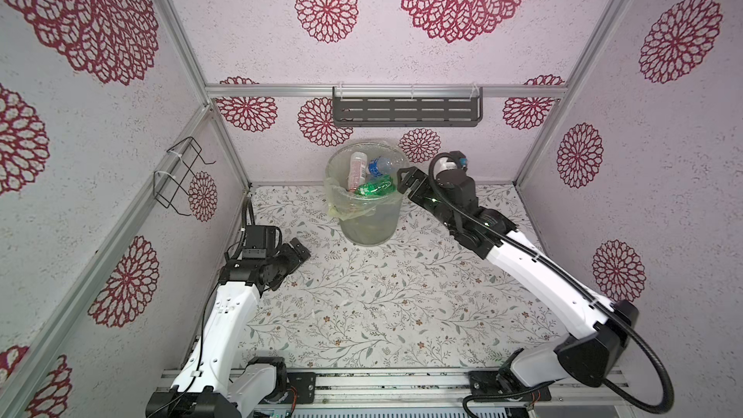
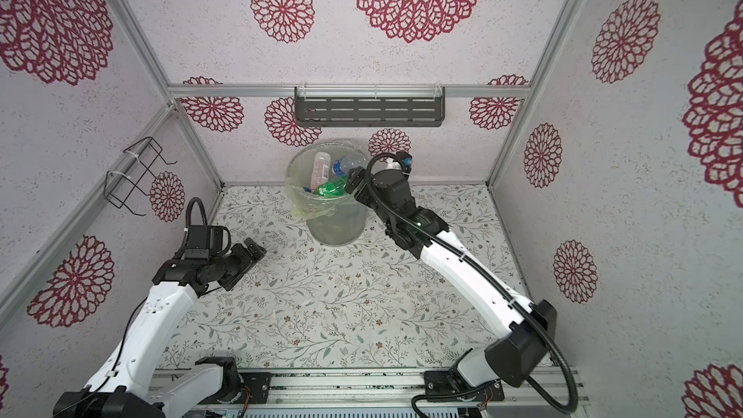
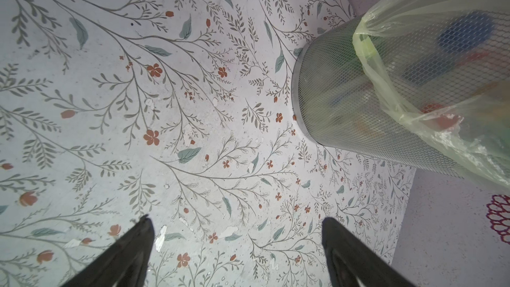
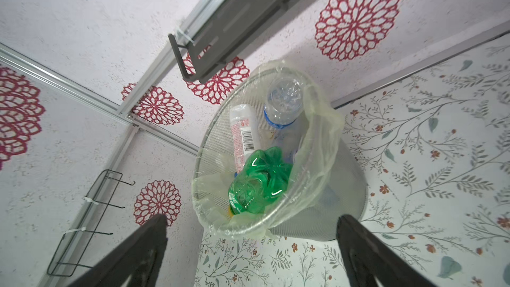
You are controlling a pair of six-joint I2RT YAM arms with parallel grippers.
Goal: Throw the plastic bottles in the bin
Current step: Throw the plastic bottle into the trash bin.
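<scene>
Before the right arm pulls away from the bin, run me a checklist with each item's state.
1. Right claw open and empty: ok.
2. Green bottle inside the bin, clear of the claw: ok.
3. Bin upright on the table: ok.
4. Left claw open and empty: ok.
5. Bottles left outside: none in view, but the right arm hides some table: cannot tell.
</scene>
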